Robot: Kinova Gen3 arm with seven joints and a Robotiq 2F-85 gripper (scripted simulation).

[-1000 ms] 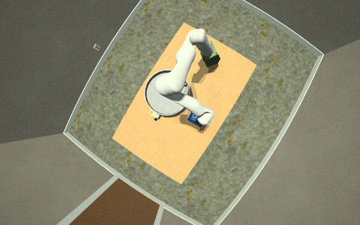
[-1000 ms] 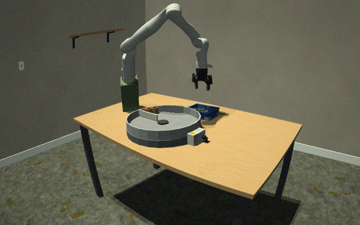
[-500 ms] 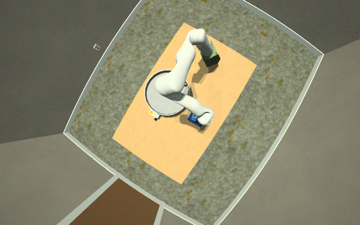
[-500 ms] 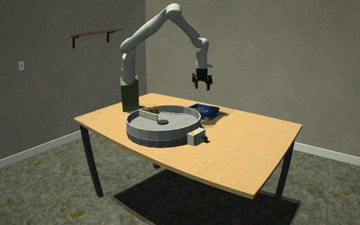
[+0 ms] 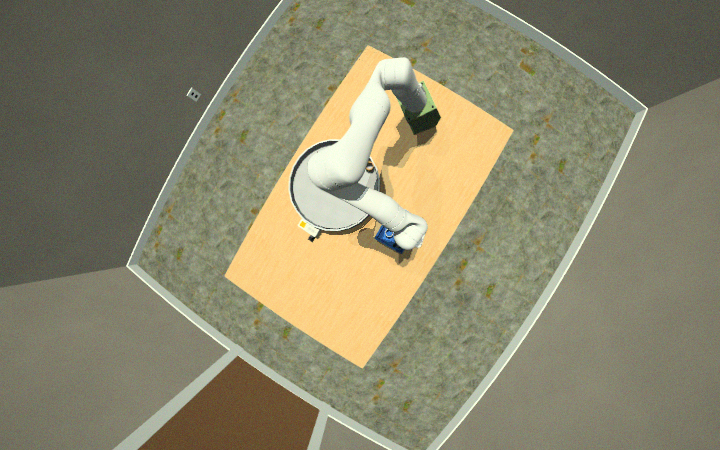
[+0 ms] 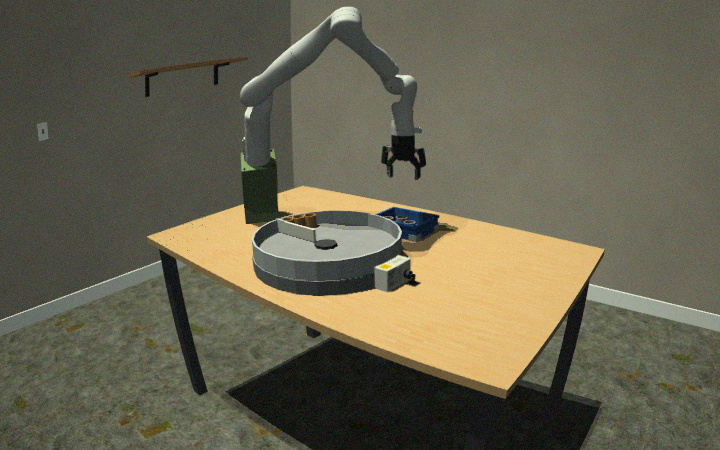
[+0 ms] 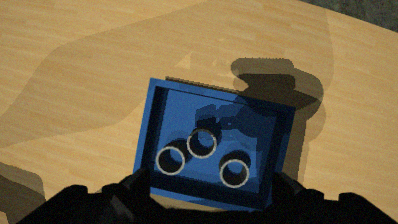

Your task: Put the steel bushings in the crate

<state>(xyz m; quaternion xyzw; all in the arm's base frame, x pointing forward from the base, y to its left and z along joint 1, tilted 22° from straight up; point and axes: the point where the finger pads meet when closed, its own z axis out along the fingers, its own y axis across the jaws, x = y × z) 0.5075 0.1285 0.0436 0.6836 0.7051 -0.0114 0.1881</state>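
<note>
The blue crate [image 5: 383, 241] [image 6: 423, 227] [image 7: 147, 117] stands on the table beside the turning table. Three steel bushings stand upright inside it: one bushing [image 7: 170, 174] at the left, one bushing [image 7: 201, 157] in the middle and one bushing [image 7: 234, 186] at the right in the wrist view. My gripper [image 6: 403, 175] [image 7: 210, 184] is open and empty, high above the crate, fingers down. The turning table [image 5: 318, 209] [image 6: 323, 271] holds several copper-coloured bushings [image 6: 310, 219] behind its divider. No steel bushing shows on it, though my arm hides part of it in the top view.
The turning table has a raised wall, a straight divider [image 6: 298, 230] and a dark central disc [image 6: 326, 244]. A control box [image 5: 307, 227] [image 6: 392, 273] sits at its side. My arm's green base [image 5: 421, 117] [image 6: 259, 193] stands at the table's far end.
</note>
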